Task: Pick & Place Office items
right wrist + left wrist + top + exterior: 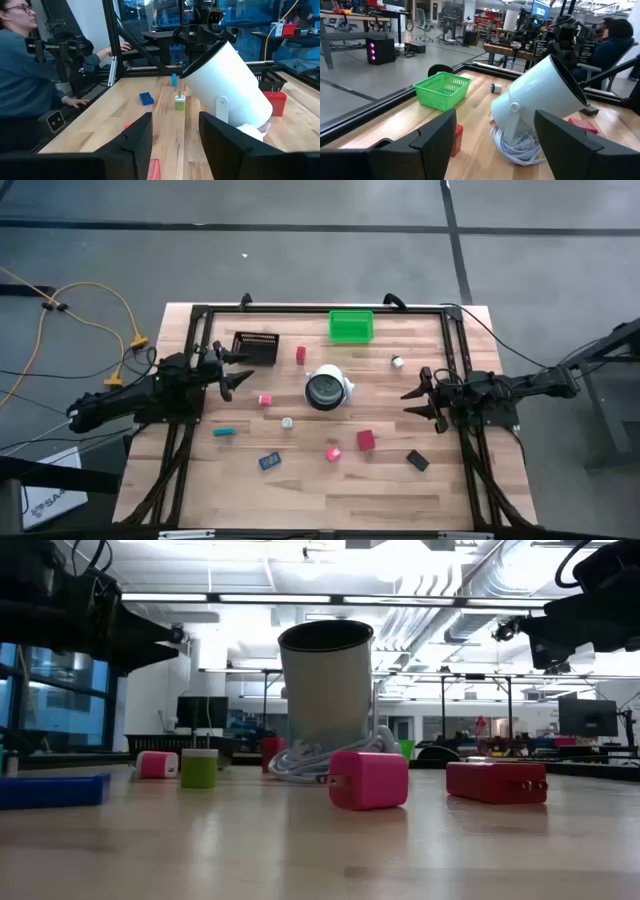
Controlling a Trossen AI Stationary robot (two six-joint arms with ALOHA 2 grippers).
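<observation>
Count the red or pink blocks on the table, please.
4: red block beside the black mesh tray; pink block; pink block; red block. The white lamp may hide more.

Pale butcher-block wooden tabletop (330,480): planked, smooth, slight sheen in the low view. Black metal frame rail (320,309) round its edge, matt. Green plastic lattice basket (442,90), mildly glossy. Large white round lamp-like object (540,102): smooth plastic shell, satin; coiled white cable (517,147) at its base looks rubbery. Magenta plastic block with metal prongs (368,780), smooth. Red plastic block (496,782), smooth and matt. Both grippers' fingers (227,137) look like matt black plastic.
</observation>
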